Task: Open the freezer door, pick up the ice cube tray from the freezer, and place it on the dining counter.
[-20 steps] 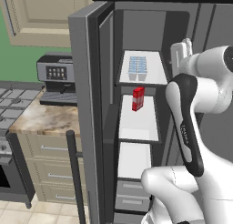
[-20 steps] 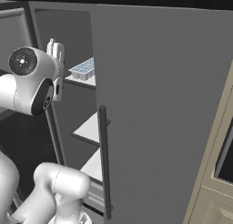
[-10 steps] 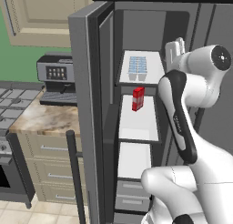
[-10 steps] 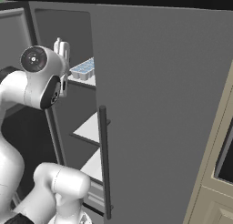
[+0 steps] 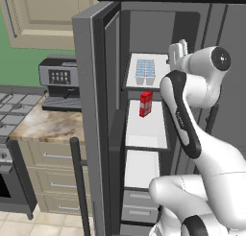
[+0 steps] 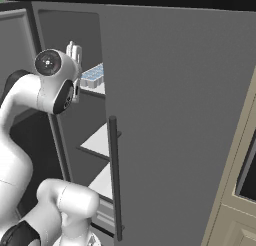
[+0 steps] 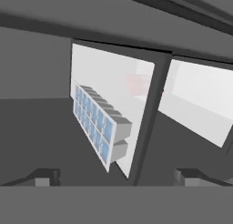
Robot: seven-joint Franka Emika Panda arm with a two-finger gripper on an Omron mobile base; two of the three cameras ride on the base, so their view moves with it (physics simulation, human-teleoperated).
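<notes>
The freezer door (image 5: 93, 86) stands swung open to the left. Inside the freezer (image 5: 144, 134), the pale-blue ice cube tray (image 5: 145, 72) lies on the top white shelf (image 5: 137, 84). The same tray (image 6: 92, 76) shows past the arm in the right base view. My gripper (image 5: 178, 50) hovers at the right front of that shelf, beside the tray and apart from it. In the hand view the tray (image 7: 98, 125) sits ahead and left of centre, and my gripper (image 7: 117, 177) is open with nothing between its fingertips (image 7: 43, 176). The dining counter is out of view.
A red carton (image 5: 146, 103) stands on the second shelf, below the tray. The wider plain grey door (image 6: 180, 115) with its dark handle (image 6: 115, 180) is shut on the right. A coffee machine (image 5: 60, 81) sits on a small marbled counter (image 5: 43, 127) left of the open door.
The arm has swung its elbow forward and the hand has shifted a little left towards the top shelf and the tray. The jaws have stayed open.
</notes>
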